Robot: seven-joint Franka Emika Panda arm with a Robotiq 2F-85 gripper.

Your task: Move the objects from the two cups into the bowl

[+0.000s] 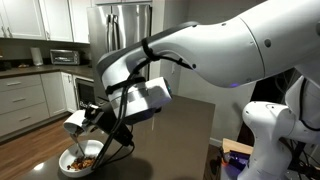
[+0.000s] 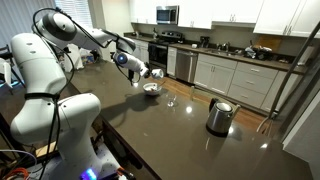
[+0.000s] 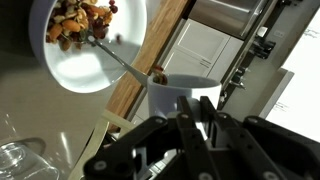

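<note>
My gripper is shut on the handle of the whitish cup. It holds the cup tilted just above the white bowl in an exterior view, where the cup leans toward the bowl. The bowl holds a pile of brown-orange bits, and a thin metal utensil sticks out of it. One brown bit sits at the cup's rim. The clear glass tumbler stands on the counter beside the bowl. Gripper and bowl also show small in an exterior view.
A steel kettle with a black handle stands on the dark countertop, away from the bowl. The wooden floor shows beyond the bowl. Kitchen cabinets and a fridge stand beyond.
</note>
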